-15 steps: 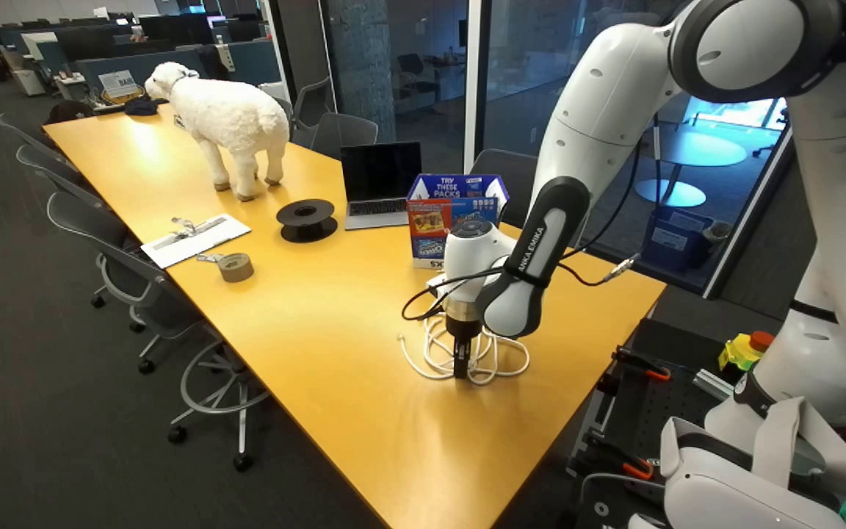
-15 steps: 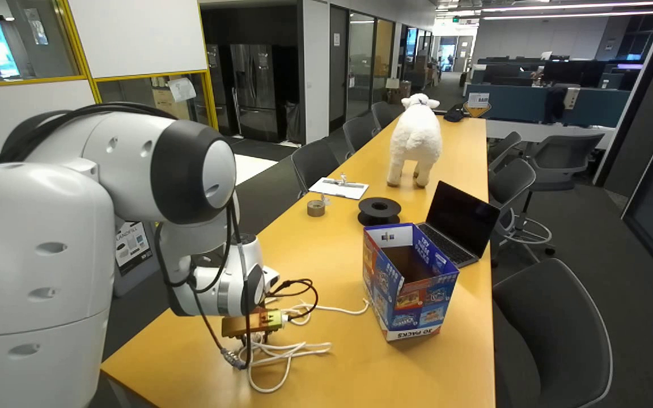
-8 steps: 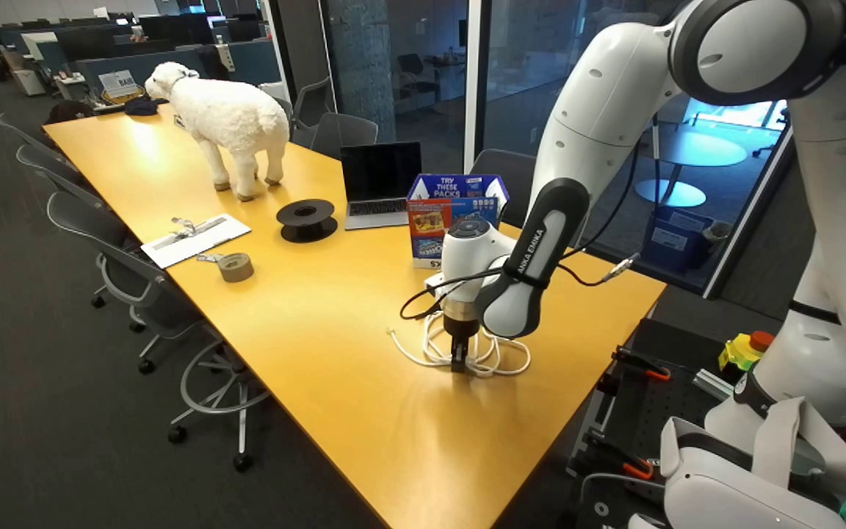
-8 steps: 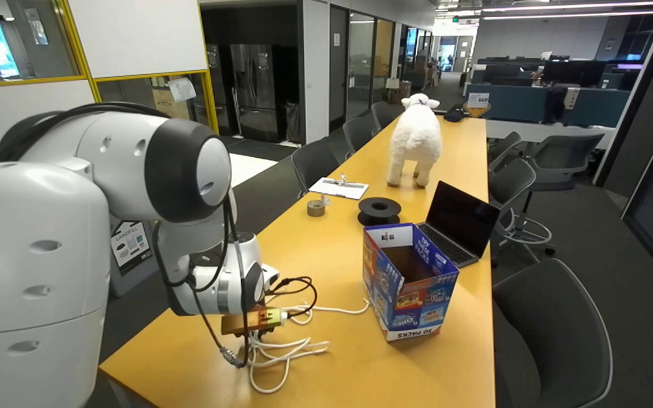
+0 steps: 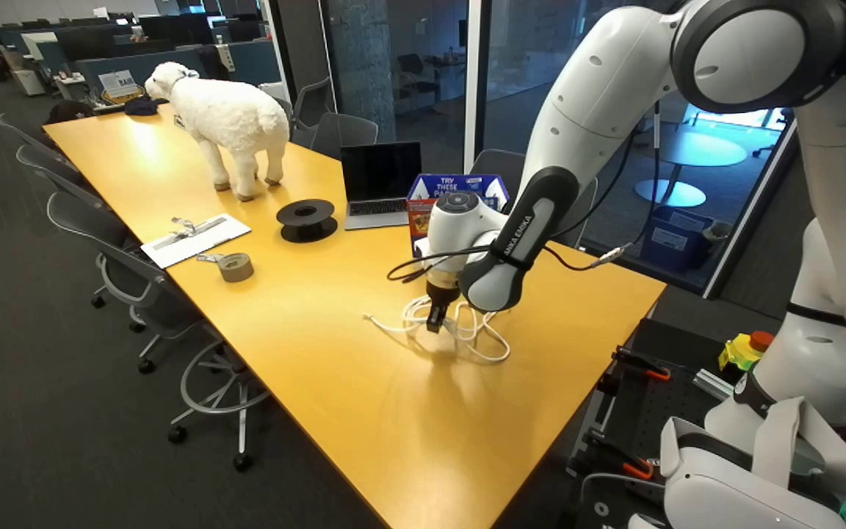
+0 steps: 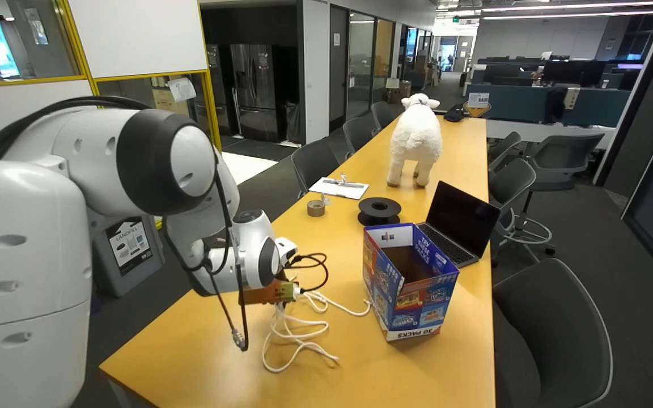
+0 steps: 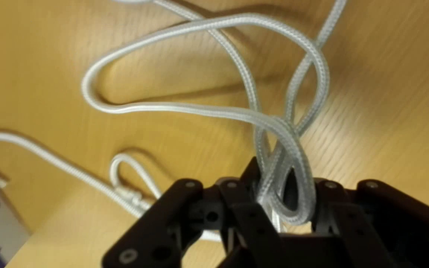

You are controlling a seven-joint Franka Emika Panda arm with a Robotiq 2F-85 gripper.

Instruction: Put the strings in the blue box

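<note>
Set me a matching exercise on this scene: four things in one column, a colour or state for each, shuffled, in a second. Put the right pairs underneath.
Things
1. Strings
2. Box
3. Laptop
4. Spool

Colours and states
A. Round and black
B. Blue and open-topped, with printed sides
C. Unfolded and dark-screened
D. White, partly gripped in the fingers

Right pairs
1-D: Strings, white, partly gripped in the fingers
2-B: Box, blue and open-topped, with printed sides
3-C: Laptop, unfolded and dark-screened
4-A: Spool, round and black
</note>
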